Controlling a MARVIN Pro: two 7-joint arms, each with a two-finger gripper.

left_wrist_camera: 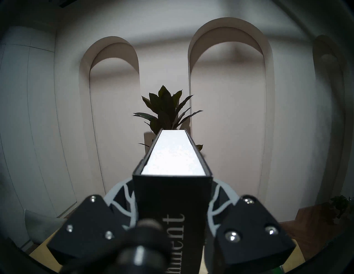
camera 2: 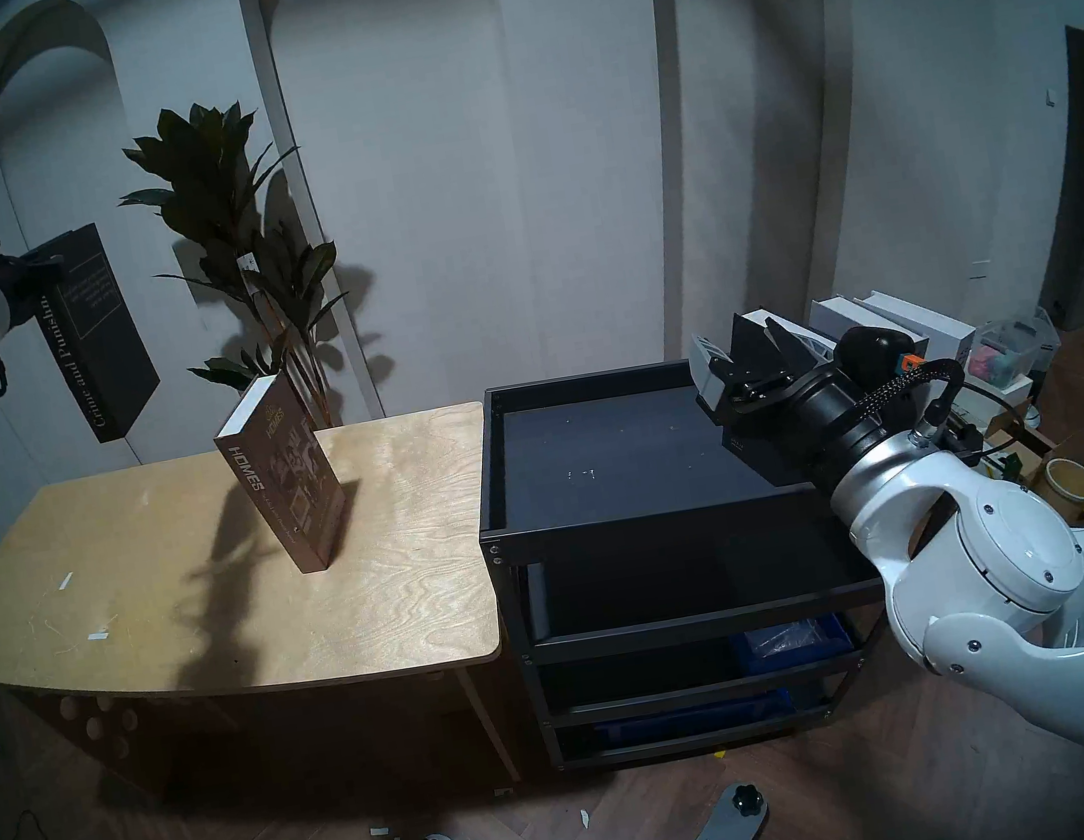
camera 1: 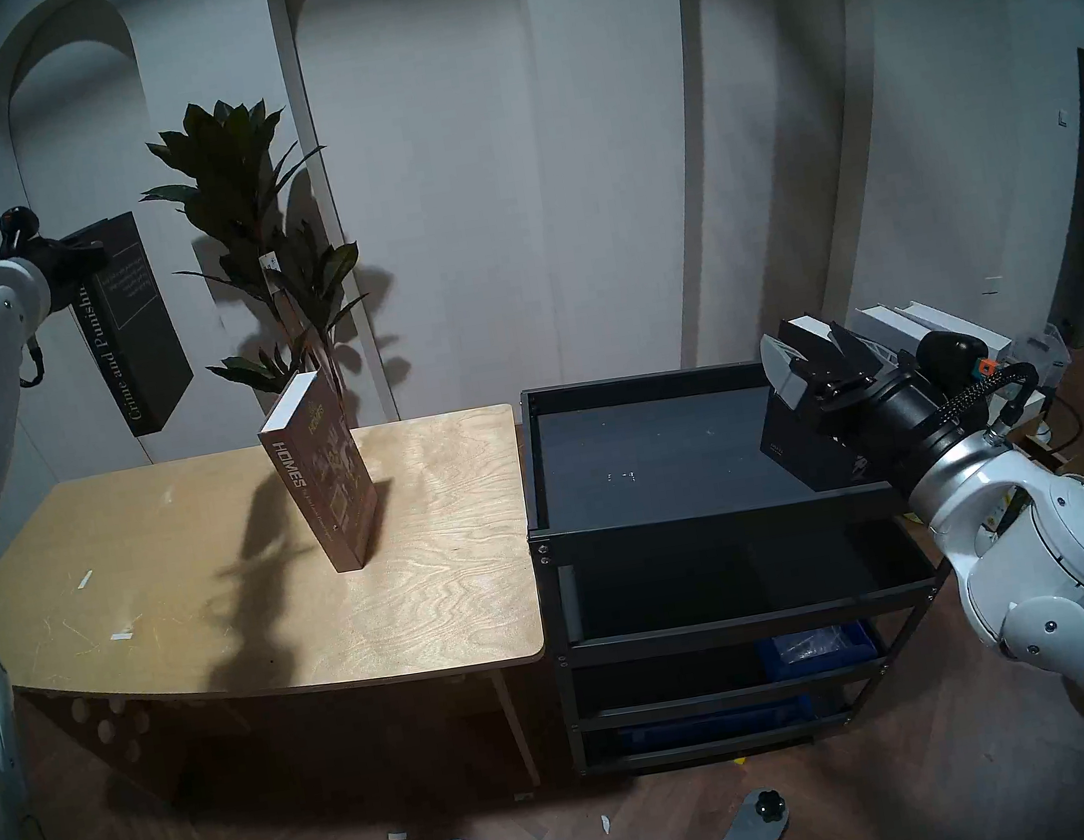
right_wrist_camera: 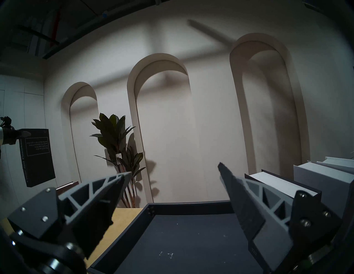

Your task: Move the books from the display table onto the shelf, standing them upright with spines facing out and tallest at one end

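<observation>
My left gripper [camera 1: 80, 257] is shut on the spine end of the black "Crime and Punishment" book [camera 1: 132, 323]. The book hangs tilted in the air above the display table's [camera 1: 167, 605] far left. In the left wrist view both fingers [left_wrist_camera: 122, 193] press its covers, page edge [left_wrist_camera: 173, 155] pointing away. The brown "HOMES" book [camera 1: 322, 469] stands upright on the table. My right gripper [right_wrist_camera: 175, 169] is open and holds nothing, hovering over the right end of the shelf's [camera 1: 680, 518] top tray. A thick black book [right_wrist_camera: 277, 185] stands just right of it.
White and pale grey books [right_wrist_camera: 321, 179] stand beyond the black one; whether they rest on the shelf is hidden by my arm. A potted plant [camera 1: 260, 240] stands behind the table. Blue bins [camera 1: 818, 648] sit in the shelf's lower tiers. Clutter [camera 2: 1067, 484] lies on the floor, right.
</observation>
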